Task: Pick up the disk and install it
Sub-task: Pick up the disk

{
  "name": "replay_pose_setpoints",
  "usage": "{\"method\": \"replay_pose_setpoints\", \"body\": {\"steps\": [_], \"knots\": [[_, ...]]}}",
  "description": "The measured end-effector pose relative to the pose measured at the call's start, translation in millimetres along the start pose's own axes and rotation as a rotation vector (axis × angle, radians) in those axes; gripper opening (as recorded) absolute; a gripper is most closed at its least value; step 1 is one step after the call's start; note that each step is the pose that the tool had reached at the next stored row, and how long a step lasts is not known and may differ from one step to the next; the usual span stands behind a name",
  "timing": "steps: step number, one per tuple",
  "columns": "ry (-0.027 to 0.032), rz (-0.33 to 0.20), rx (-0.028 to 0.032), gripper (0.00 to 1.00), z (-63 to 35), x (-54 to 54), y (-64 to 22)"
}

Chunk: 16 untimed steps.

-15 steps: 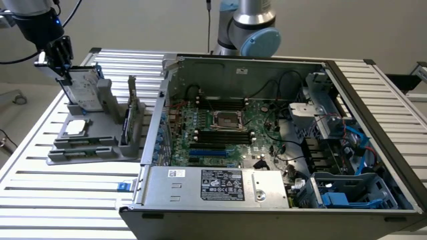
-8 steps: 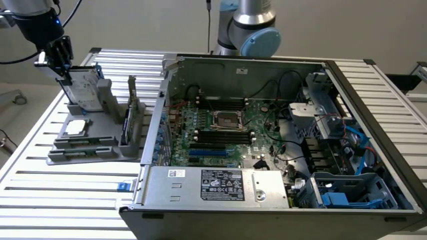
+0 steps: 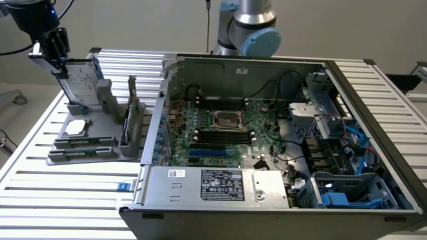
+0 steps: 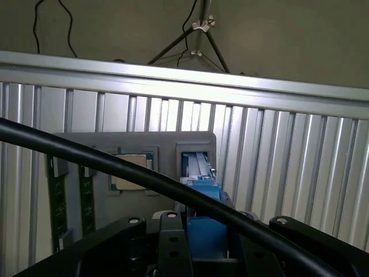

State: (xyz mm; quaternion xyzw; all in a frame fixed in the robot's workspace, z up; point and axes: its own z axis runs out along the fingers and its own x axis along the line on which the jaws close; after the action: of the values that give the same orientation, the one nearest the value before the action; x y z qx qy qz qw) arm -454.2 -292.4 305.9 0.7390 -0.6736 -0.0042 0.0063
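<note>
The disk (image 3: pixel 85 82) stands upright on edge in the grey holder (image 3: pixel 100 145) at the exterior view's left. It is silver-grey with a blue carrier frame. My gripper (image 3: pixel 60 65) reaches down from above onto the disk's upper edge, and its dark fingers are opening at that edge. In the wrist view the blue carrier (image 4: pixel 203 193) sits between the black fingers (image 4: pixel 173 242), with the holder (image 4: pixel 81 147) beyond it.
The holder also carries a small square silver chip (image 3: pixel 75 126) and a thin dark upright card (image 3: pixel 131 102). The open computer case (image 3: pixel 267 130) lies to the exterior view's right, with a blue drive bay (image 3: pixel 353 195) at its near corner. A black cable (image 4: pixel 86 158) crosses the wrist view.
</note>
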Motion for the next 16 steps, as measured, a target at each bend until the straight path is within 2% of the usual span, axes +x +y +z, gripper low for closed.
{"method": "replay_pose_setpoints", "body": {"steps": [16], "knots": [[0.0001,0.0,-0.0006,0.33,-72.6,0.2,0.6]]}}
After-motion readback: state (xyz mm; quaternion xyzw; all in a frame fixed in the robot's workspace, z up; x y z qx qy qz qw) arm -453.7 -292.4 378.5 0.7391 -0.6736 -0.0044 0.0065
